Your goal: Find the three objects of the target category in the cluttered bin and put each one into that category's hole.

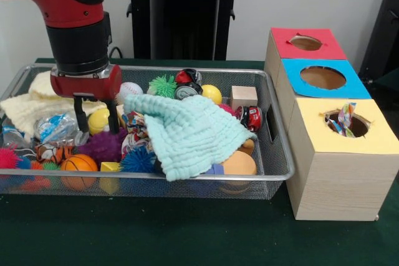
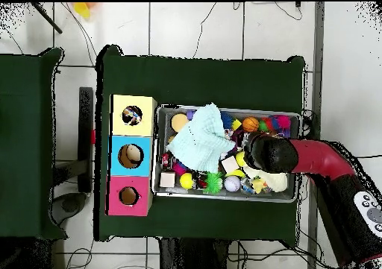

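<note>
Search step in hand: the gripper [image 1: 96, 118] is held open over the bin [image 1: 277, 147].
Directly beneath it a yellow ball [image 1: 98, 121] is straddled; lowering and closing is probably called for next.

One wire bin [image 1: 274, 172], two cloths [image 1: 187, 132], three box holes [image 1: 322, 78], two wooden cubes [image 1: 243, 97], and many small balls [image 1: 78, 164].

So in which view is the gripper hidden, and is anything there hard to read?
Overhead view: the arm covers the gripper, and the toys in the bin blend together. Front view: the gripper shows clearly, fingers apart, and the mesh wall veils the nearest toys.
</note>
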`<state>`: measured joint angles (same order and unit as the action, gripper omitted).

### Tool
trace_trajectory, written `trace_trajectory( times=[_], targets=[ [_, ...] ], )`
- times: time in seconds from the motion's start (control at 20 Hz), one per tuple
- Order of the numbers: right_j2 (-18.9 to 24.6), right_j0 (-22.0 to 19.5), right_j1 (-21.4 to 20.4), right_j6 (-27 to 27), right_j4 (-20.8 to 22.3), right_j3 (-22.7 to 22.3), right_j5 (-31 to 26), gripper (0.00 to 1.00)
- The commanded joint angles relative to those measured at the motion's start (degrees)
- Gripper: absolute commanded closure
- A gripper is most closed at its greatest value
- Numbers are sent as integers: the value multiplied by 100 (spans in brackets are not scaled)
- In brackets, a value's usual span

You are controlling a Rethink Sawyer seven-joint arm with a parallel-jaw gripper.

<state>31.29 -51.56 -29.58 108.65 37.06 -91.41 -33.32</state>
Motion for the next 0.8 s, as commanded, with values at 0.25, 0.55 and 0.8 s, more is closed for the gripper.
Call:
trace_trajectory(
  times=[0.25,0.55,0.8],
  targets=[
    [153,-144,79,-478,-117,-361,-65,0],
    [63,-181,467,-617,90,-54,47,0],
    [174,-416,600,-960,67,57,-113,0]
  ],
)
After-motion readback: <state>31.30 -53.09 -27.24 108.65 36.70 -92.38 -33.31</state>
